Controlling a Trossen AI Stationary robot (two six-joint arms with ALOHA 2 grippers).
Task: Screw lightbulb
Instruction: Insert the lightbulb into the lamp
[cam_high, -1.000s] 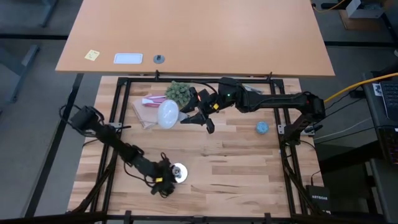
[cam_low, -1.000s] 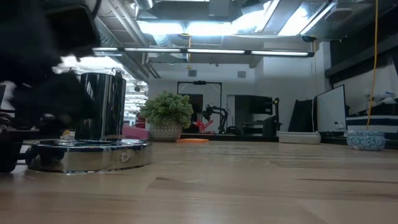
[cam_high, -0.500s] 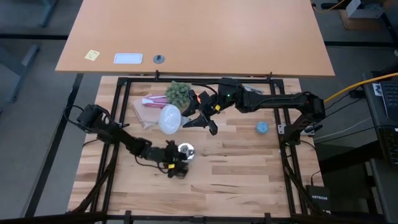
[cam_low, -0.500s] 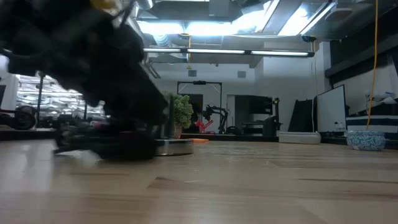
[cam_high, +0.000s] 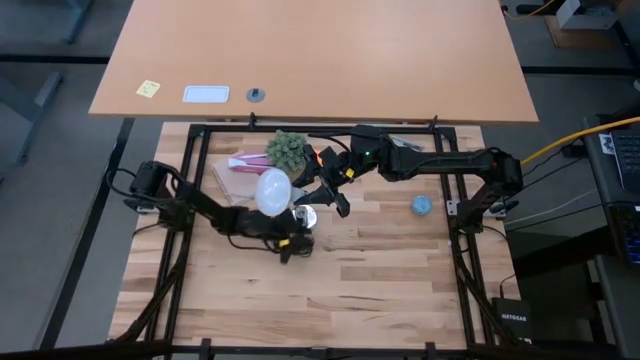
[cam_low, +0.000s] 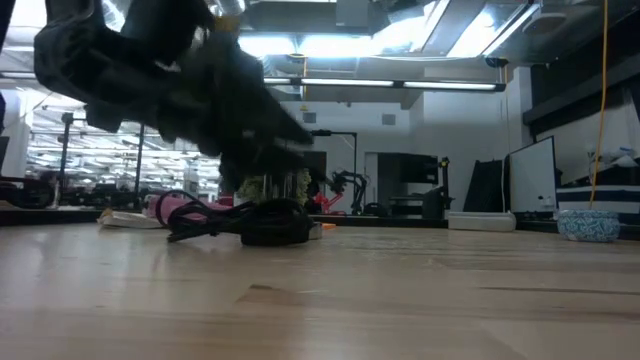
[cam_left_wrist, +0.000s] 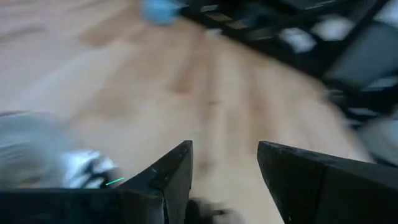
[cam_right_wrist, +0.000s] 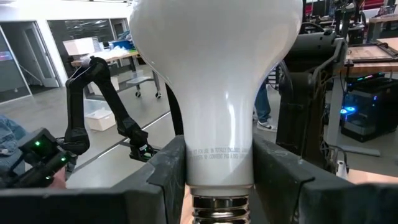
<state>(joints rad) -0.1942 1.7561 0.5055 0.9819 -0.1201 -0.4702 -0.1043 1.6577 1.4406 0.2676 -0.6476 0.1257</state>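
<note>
The right gripper (cam_high: 300, 190) reaches in from the right side of the butcher-block table (cam_high: 380, 270) toward its far-left part, its two fingers (cam_right_wrist: 163, 180) clamped on the neck of the lightbulb (cam_high: 272, 190), just above the grey screw base (the right wrist view shows both pads pressed against the white glass where it narrows). The bulb's frosted dome points away from the wrist toward the table's left, held above the wood rather than resting on it. Just under and beside it, the left gripper (cam_high: 295, 243) stretches in from the left edge, low over the boards, with the silver socket disc (cam_high: 304, 216) at its tip; the left wrist view shows its fingers (cam_left_wrist: 168, 180) standing apart with bare wood between them, and whether they actually press on the socket I cannot tell. A thin black cord (cam_low: 205, 226) trails along the wood beside the socket in the low view. Close behind the bulb sit a small potted plant (cam_high: 287, 149) and a pink packet (cam_high: 240, 163), so the far-left corner is crowded. A small blue bowl (cam_high: 422, 205) stands near the right edge, well apart from both grippers. The whole near half of the table, and the middle stretch toward the right edge, lies open.
</note>
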